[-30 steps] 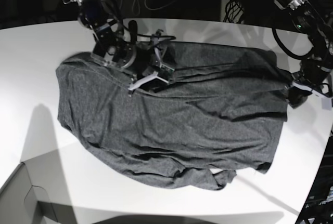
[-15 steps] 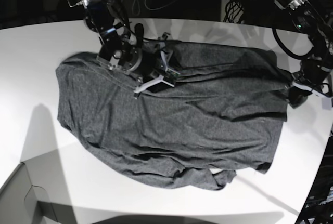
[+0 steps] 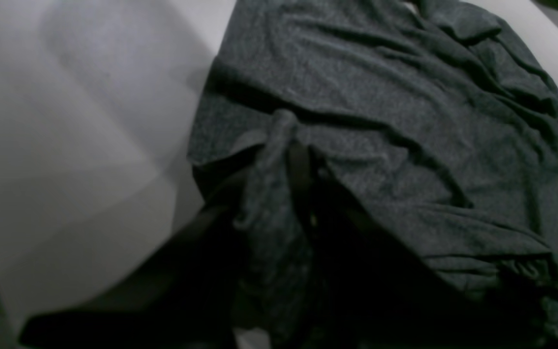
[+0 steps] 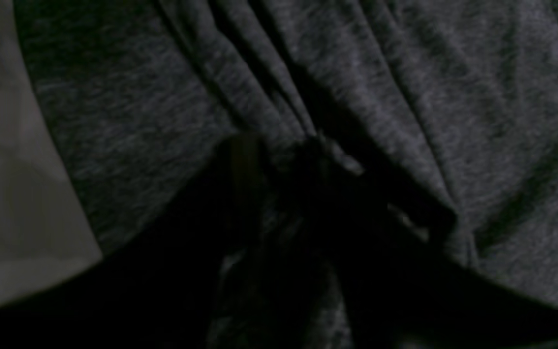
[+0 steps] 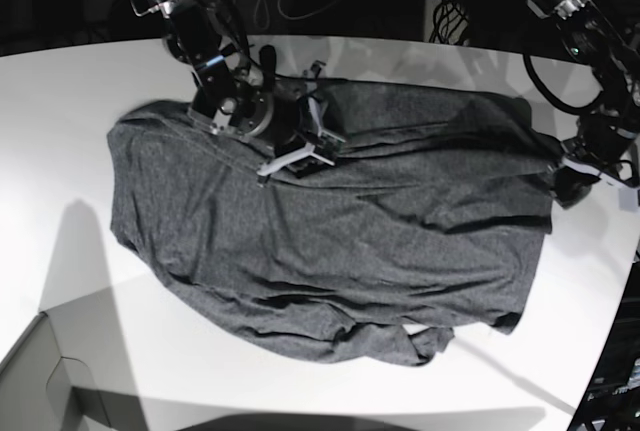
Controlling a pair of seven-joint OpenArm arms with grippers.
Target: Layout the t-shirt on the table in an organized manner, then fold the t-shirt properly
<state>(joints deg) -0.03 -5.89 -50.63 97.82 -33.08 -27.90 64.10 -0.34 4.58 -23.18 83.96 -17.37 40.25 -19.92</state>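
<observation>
The t-shirt [image 5: 330,231] is lying spread across the middle of the table [image 5: 60,151], its dark grey cloth rumpled and reaching from about nine o'clock to three o'clock in the base view, with a bunched fold hanging out at five o'clock near the table's curved edge. A grey box corner [image 5: 40,381] is showing at seven o'clock, well apart from the cloth.

The right gripper [image 5: 295,156] is pressing down on the shirt's upper edge at around eleven o'clock from the shirt's centre. In the right wrist view its two dark fingers [image 4: 240,165] are standing close together with a ridge of the t-shirt [image 4: 405,97] gathered between them, so it is pinching the cloth; pleats are running away from the pinch toward twelve o'clock, and a strip of the table [image 4: 12,194] is showing at nine o'clock.

The left gripper [image 5: 570,179] is sitting at the shirt's three o'clock edge, near the table's rim. In the left wrist view its fingers [image 3: 298,169] are clamped on a rolled strip of the t-shirt [image 3: 405,97], which is rising between them, while the bare table [image 3: 75,121] is lying at nine o'clock.
</observation>
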